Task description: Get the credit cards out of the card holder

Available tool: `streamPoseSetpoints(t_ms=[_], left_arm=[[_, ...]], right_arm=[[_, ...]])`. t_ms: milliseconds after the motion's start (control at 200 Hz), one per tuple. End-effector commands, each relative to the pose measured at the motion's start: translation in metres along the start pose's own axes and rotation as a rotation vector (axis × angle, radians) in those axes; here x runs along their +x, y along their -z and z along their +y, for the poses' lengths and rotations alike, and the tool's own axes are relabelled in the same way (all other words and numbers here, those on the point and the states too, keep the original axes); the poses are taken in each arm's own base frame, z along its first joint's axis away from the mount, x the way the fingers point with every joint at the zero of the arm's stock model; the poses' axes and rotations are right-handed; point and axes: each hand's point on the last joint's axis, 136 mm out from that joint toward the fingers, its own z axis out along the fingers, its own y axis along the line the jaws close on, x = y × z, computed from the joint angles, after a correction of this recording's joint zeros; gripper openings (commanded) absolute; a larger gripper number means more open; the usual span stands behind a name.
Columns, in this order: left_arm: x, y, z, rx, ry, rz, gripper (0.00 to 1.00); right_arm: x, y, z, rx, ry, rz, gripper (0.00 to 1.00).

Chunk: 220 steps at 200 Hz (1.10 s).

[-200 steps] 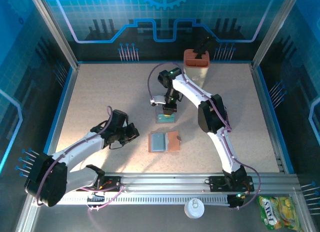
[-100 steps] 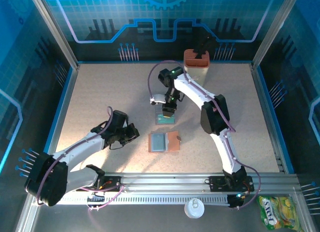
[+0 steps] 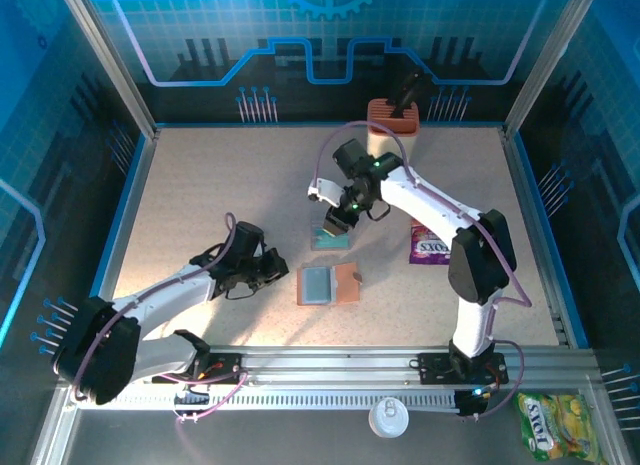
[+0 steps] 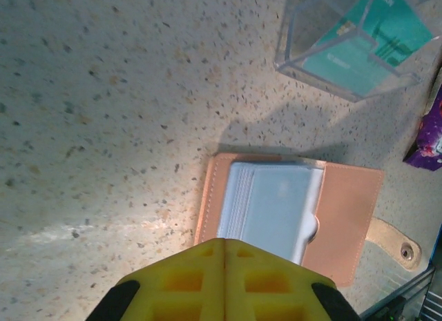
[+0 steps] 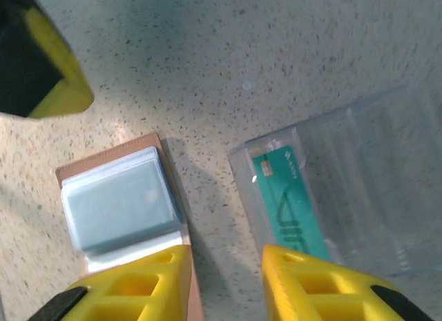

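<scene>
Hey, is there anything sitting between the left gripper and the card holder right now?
Nothing visible does. In the top view, bare table lies between the left gripper, its fingers shut, and the open card holder. The clear box sits farther back than the holder, off that path.

- The card holder (image 4: 345, 217) is tan-pink, with paler stitching along its edge and pale grey-blue sleeves inside.
- The credit card (image 5: 284, 200) inside the clear box (image 5: 366, 197) is teal, with white marks and thin dark lines, perhaps a logo.
- The table (image 3: 200, 195) is beige with fine dark speckles.
- The snack packet (image 3: 430, 244) is purple with pale lettering.
- The left gripper (image 4: 224, 266) and right gripper (image 5: 222, 257) have yellow fingers.
</scene>
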Motion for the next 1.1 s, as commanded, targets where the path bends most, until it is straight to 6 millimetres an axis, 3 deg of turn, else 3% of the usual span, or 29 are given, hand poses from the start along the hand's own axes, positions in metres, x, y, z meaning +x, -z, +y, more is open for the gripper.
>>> streamPoseSetpoints(t_ms=[0,155,290,540,705,900,1096], left_arm=[[0.008,-0.007,-0.002,0.003,0.001,0.015,0.07],[0.015,-0.015,-0.003,0.004,-0.009,0.038,0.03],[0.021,-0.02,-0.003,0.001,-0.018,0.059,0.0],[0.032,-0.021,0.002,-0.018,-0.024,0.066,0.0],[0.041,-0.023,0.008,-0.042,-0.025,0.084,0.0],[0.045,-0.026,0.013,-0.058,-0.024,0.079,0.0],[0.045,-0.027,0.01,-0.044,-0.034,0.084,0.0]], right_arm=[[-0.028,0.003,-0.006,0.093,-0.25,-0.181,0.33],[-0.018,-0.003,0.008,0.043,-0.557,-0.33,0.31],[-0.001,-0.017,0.031,-0.024,-0.711,-0.341,0.3],[0.038,-0.04,0.066,-0.009,-0.773,-0.177,0.29],[0.044,-0.047,0.089,-0.065,-0.797,-0.115,0.29],[0.058,-0.056,0.094,-0.048,-0.836,-0.035,0.33],[0.057,-0.062,0.099,-0.076,-0.851,-0.027,0.38]])
